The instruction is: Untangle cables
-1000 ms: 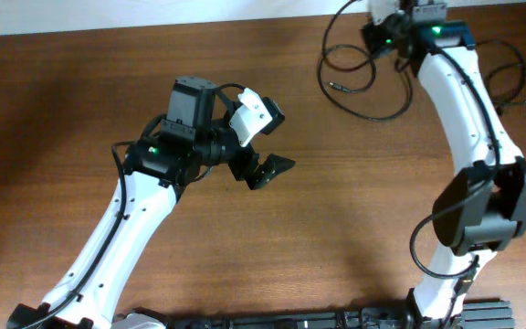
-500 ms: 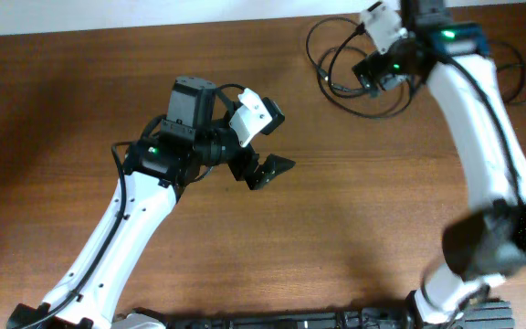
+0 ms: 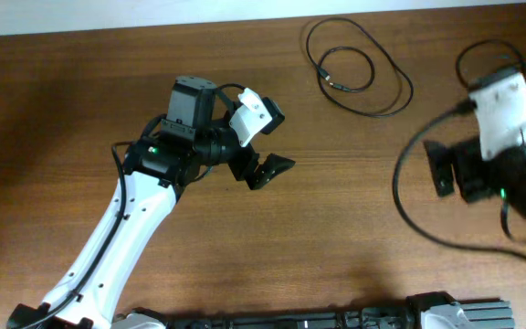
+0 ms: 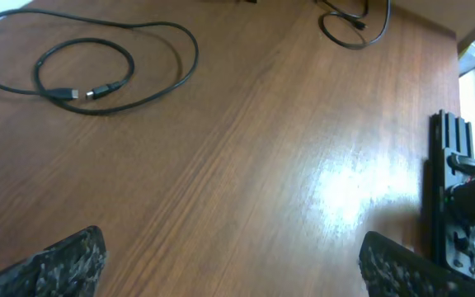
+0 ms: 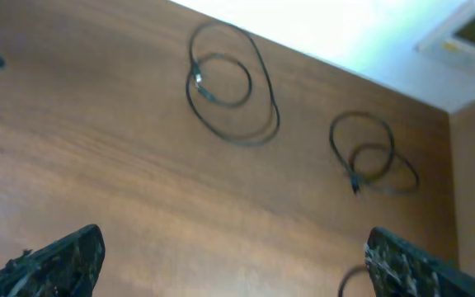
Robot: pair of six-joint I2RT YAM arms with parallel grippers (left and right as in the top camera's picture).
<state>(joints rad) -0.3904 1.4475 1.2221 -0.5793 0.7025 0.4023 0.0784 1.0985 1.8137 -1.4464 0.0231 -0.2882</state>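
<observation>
My left arm reaches over mid-table (image 3: 354,228), wrist rolled sideways. Left gripper (image 3: 277,139) is spread open, holding nothing. My right arm sits at the right edge, blurred. Right gripper (image 5: 233,264) has its fingers wide apart, empty. Coiled cable (image 3: 334,84) lies flat at the far side, apart from both grippers. Second cable (image 5: 357,177) lies separately, to its right.

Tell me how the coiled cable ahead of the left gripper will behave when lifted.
Probably floppy: the thin cable lies in loose, uneven loops flat on the table. Lifted by one strand, it would likely sag and uncoil. It looks light, so a push should slide it.
</observation>
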